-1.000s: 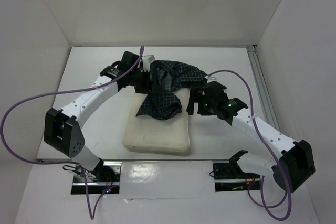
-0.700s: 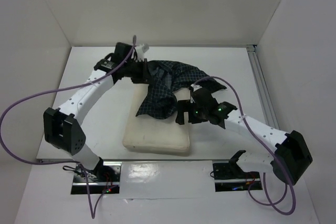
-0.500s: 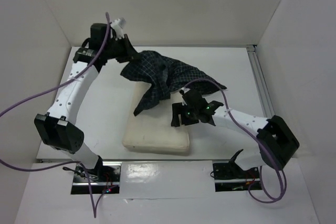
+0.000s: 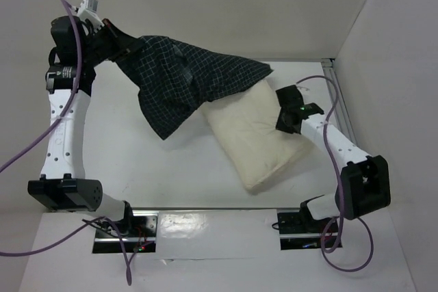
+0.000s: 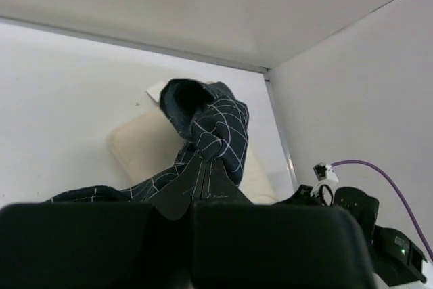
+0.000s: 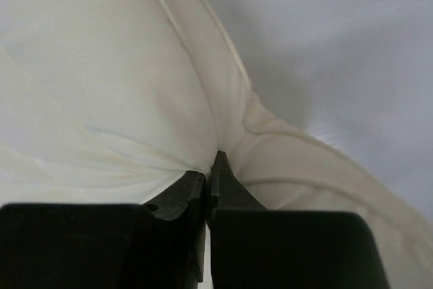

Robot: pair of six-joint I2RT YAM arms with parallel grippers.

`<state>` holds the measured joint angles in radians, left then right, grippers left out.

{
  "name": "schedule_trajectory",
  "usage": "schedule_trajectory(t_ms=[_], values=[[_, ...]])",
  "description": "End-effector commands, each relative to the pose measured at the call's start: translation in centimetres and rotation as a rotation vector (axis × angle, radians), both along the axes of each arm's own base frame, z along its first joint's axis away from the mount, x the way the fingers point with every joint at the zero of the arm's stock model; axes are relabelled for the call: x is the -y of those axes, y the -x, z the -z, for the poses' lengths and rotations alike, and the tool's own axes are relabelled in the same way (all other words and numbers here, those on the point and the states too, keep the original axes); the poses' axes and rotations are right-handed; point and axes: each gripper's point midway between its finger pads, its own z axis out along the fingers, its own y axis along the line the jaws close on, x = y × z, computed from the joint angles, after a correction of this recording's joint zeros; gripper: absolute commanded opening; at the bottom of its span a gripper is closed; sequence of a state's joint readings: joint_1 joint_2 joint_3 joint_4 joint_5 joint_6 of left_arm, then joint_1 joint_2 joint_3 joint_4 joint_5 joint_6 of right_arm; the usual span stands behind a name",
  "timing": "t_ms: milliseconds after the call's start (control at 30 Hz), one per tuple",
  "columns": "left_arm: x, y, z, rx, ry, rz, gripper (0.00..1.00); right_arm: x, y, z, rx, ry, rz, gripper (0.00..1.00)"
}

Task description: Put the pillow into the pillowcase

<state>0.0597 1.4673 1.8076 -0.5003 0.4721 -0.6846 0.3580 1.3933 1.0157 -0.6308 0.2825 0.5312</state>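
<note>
White table (image 4: 130, 162): cream pillow (image 4: 256, 135) lies diag., far end under navy-check pillowcase (image 4: 185, 76)

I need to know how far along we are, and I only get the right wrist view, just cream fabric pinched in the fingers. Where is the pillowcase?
Observer: The left gripper holds the pillowcase up high at the far left.
Operator: Is anything inside it?
Observer: The pillow has its far end covered by the cloth; the rest lies bare on the table.
Operator: Where am I gripping?
Observer: The right gripper pinches the pillow's right edge, near its far end.
</note>
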Motion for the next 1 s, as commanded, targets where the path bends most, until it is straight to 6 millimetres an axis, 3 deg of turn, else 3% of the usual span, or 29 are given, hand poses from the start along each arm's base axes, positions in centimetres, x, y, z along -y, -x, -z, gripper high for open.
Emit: schedule_trajectory(t_ms=[0, 33, 67, 100, 133, 233, 333, 500, 533, 633, 733, 767, 800, 833, 933, 967], values=[[1.0, 1.4, -3.2, 0.086, 0.065, 0.082, 0.0, 7.2, 0.2, -3.7, 0.05, 0.161, 0.234, 0.0], [1.4, 1.5, -2.7, 0.076, 0.072, 0.114, 0.0, 7.5, 0.2, -3.9, 0.05, 0.161, 0.245, 0.16], [1.4, 1.4, -2.6, 0.08, 0.071, 0.115, 0.0, 7.5, 0.1, -3.7, 0.041, 0.164, 0.244, 0.16], [1.8, 1.7, -2.7, 0.075, 0.084, 0.142, 0.0, 7.4, -0.2, -4.2, 0.054, 0.159, 0.245, 0.67], [2.0, 1.8, -2.2, 0.063, 0.087, 0.152, 0.0, 7.4, -0.2, -4.4, 0.054, 0.159, 0.246, 0.79], [2.1, 1.7, -1.3, 0.045, 0.085, 0.165, 0.0, 5.2, -1.7, -6.7, 0.139, 0.128, 0.167, 0.94], [1.7, 2.0, -1.6, 0.06, 0.076, 0.157, 0.0, 0.7, -3.6, -9.2, 0.241, 0.029, 0.042, 0.99], [1.3, 2.6, -2.6, 0.085, 0.067, 0.161, 0.0, -7.7, -7.0, -10.5, 0.274, -0.214, -0.197, 1.0], [1.3, 2.6, -2.6, 0.085, 0.067, 0.161, 0.0, -8.7, -8.0, -9.2, 0.244, -0.23, -0.218, 1.0], [1.4, 3.2, -3.0, 0.09, 0.074, 0.16, 0.0, -13.0, -10.2, -9.2, 0.251, -0.382, -0.319, 1.0], [1.7, 4.2, -3.0, 0.091, 0.077, 0.183, 0.0, -15.6, -12.3, -10.7, 0.286, -0.538, -0.369, 1.0], [1.7, 4.2, -3.0, 0.091, 0.077, 0.183, 0.0, -15.9, -13.7, -10.6, 0.298, -0.616, -0.355, 1.0], [1.8, 5.0, -3.4, 0.105, 0.066, 0.185, 0.0, -16.3, -14.0, -10.6, 0.29, -0.671, -0.361, 1.0], [1.8, 5.1, -2.5, 0.084, 0.07, 0.184, 0.0, -16.9, -14.0, -10.8, 0.279, -0.732, -0.392, 1.0], [1.8, 5.6, -2.1, 0.081, 0.064, 0.185, 0.0, -17.9, -15.7, -11.0, 0.297, -0.798, -0.365, 1.0], [1.8, 5.5, -1.7, 0.071, 0.066, 0.184, 0.0, -18.2, -16.4, -10.0, 0.289, -0.809, -0.352, 1.0]])
